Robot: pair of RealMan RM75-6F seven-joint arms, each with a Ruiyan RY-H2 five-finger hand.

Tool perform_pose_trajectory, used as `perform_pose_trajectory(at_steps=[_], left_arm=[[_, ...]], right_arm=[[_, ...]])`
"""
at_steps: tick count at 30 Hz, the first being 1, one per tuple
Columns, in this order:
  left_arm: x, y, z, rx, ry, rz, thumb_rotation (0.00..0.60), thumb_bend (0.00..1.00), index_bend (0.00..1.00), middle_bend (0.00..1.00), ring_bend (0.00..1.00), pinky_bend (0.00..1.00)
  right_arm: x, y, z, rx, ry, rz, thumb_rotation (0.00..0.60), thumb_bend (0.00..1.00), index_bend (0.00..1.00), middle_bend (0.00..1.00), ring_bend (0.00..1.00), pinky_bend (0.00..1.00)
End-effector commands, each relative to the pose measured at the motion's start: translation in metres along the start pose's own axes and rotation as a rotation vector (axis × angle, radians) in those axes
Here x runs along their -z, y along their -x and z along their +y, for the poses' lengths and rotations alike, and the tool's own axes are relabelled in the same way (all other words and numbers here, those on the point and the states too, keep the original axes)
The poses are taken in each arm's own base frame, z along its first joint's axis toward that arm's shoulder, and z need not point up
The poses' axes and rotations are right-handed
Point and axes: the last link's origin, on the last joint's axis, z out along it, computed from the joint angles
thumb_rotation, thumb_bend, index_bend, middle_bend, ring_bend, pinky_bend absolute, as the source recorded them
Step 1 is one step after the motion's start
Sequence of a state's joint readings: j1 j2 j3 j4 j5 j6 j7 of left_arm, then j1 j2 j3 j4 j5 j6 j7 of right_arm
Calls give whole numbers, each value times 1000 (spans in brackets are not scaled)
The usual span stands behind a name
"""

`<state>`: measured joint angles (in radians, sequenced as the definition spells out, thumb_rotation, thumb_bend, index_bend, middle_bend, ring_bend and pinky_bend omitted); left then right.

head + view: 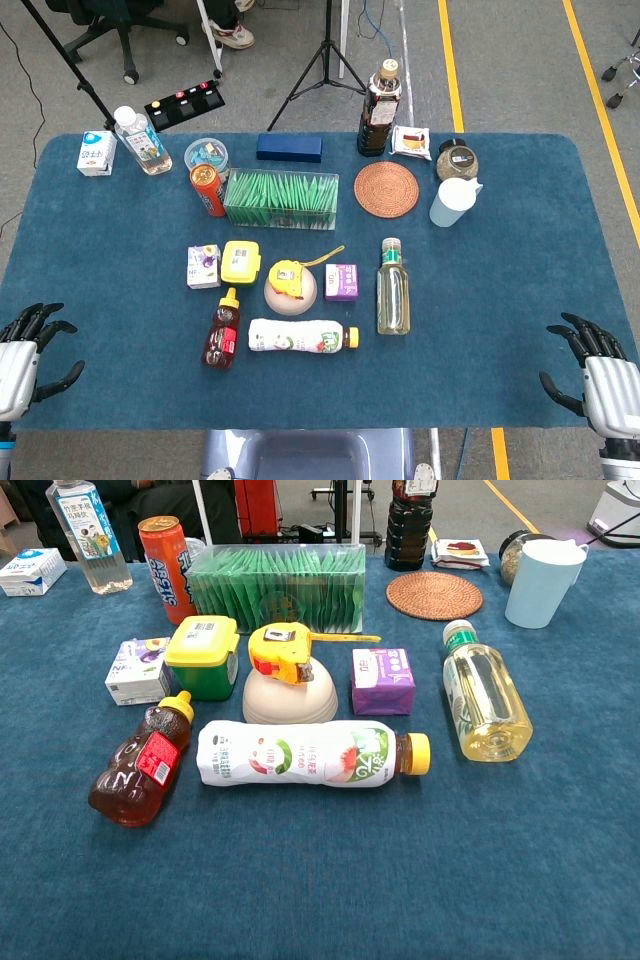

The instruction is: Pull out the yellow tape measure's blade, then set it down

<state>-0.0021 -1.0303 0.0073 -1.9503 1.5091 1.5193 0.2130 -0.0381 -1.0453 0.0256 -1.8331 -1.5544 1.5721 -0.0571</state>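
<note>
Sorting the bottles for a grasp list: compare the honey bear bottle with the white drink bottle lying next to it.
The honey bear bottle is clear, amber and bear-shaped; the white drink bottle is opaque, wrapped in a printed label. The bear's yellow cap points away from the robot; the drink's points toward its right. The drink bottle looks longer. Both lie on their sides, yellow-capped.

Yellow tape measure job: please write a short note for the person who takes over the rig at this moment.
Left hand: open, holds nothing, at the near left table edge.
Right hand: open, holds nothing, at the near right edge.
Yellow tape measure: sits on top of an upturned white bowl in the middle of the table; a short piece of blade sticks out to the right.
Done: nothing, neither hand touches it.
Left: grasp the tape measure, pull the blade out, set it down.
</note>
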Motion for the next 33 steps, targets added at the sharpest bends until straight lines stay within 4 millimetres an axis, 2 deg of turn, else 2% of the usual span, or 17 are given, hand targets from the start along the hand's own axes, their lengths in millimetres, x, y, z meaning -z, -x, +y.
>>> perform_pose_trajectory(at_steps=[1,22,33], left_arm=[[-1,1,0,0,0,-2,600,243,355,188,105,214],[1,-4,-5,7,-6,20,600,244,354,188,105,215],[-2,-7,-6,-6,17,47,600,244,354,188,111,215]], right_arm=[[0,0,0,1,0,1,599,292,252,161,154,163],[1,-3,-4,-15,-21,13,600,291,247,160,154,165],[-6,-1,-8,-39,-42,3,600,292,247,161,155,179]])
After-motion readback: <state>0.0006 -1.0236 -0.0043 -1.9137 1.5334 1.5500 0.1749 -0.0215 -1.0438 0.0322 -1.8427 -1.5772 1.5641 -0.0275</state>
